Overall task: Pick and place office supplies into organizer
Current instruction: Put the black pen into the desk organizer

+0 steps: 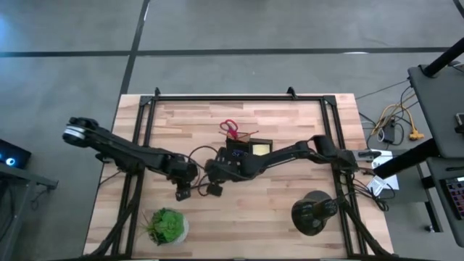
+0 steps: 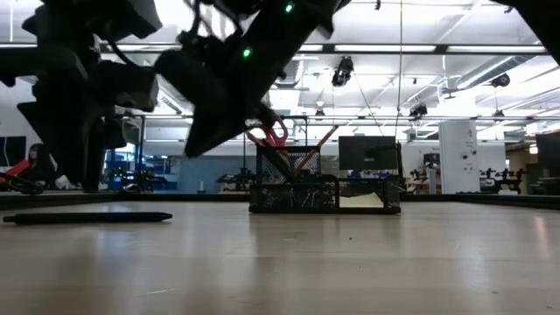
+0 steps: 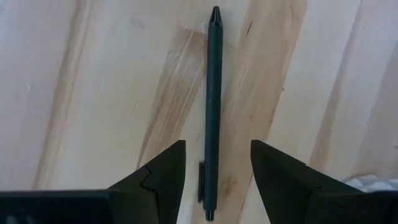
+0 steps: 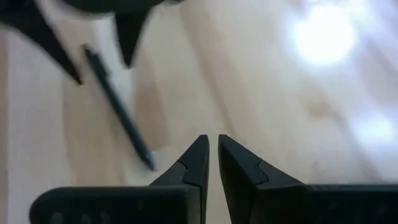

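Observation:
A black pen (image 3: pixel 214 99) lies flat on the wood table; the low view shows the pen (image 2: pixel 87 217) lying lengthwise. My left gripper (image 3: pixel 217 168) is open above the pen's clip end, one finger on either side, pointing down. It hovers near the table's middle (image 1: pixel 183 191). My right gripper (image 4: pixel 211 146) is shut and empty, just right of the left one (image 1: pixel 215 188), and sees the pen (image 4: pixel 118 109) ahead. The black mesh organizer (image 1: pixel 250 148) holds a yellow pad (image 1: pixel 259 148), red-handled scissors (image 2: pixel 267 136) and an orange pencil (image 2: pixel 315 149).
A green potted plant (image 1: pixel 165 226) stands near the table's near-left corner. A round black domed object (image 1: pixel 313 212) sits at the near right. The organizer (image 2: pixel 324 194) stands behind both grippers toward the far edge. Bare wood (image 1: pixel 254 217) lies between plant and dome.

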You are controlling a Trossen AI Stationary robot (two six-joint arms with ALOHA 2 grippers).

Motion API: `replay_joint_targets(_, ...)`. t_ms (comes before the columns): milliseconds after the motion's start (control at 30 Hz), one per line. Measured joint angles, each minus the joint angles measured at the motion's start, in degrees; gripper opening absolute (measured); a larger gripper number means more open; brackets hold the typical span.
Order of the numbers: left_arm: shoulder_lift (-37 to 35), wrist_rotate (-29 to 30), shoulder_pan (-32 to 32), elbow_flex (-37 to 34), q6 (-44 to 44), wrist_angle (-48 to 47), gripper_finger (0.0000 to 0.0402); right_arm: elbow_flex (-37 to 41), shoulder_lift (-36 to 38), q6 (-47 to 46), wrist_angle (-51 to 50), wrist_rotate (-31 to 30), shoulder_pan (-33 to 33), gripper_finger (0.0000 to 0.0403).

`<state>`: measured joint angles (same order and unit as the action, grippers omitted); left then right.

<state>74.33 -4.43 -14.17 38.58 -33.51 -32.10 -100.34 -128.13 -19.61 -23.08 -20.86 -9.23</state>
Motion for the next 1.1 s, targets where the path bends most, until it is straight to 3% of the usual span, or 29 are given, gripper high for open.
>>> replay_joint_targets(233,2.3,0.2,0.0,-0.5,2.2,2.4,0.0164,4.2,4.4,-7.4,-5.5,-10.1,-0.3,0.0029)
replay_joint_targets(733,10.7,0.9,0.0,-0.5,4.5,7.1,0.0157,9.4,9.7,-14.5,-8.3,-15.7,-0.5,0.0029)
replay_joint_targets(867,10.9,2.7,0.0,-0.6,4.5,7.0,0.0119,9.4,9.9,-15.1,-8.3,-18.2,-0.6,0.0029)
replay_joint_targets(1100,10.9,5.3,0.0,-1.0,4.4,6.9,0.0018,9.4,10.4,-18.6,-10.9,-23.6,-0.7,0.0029)
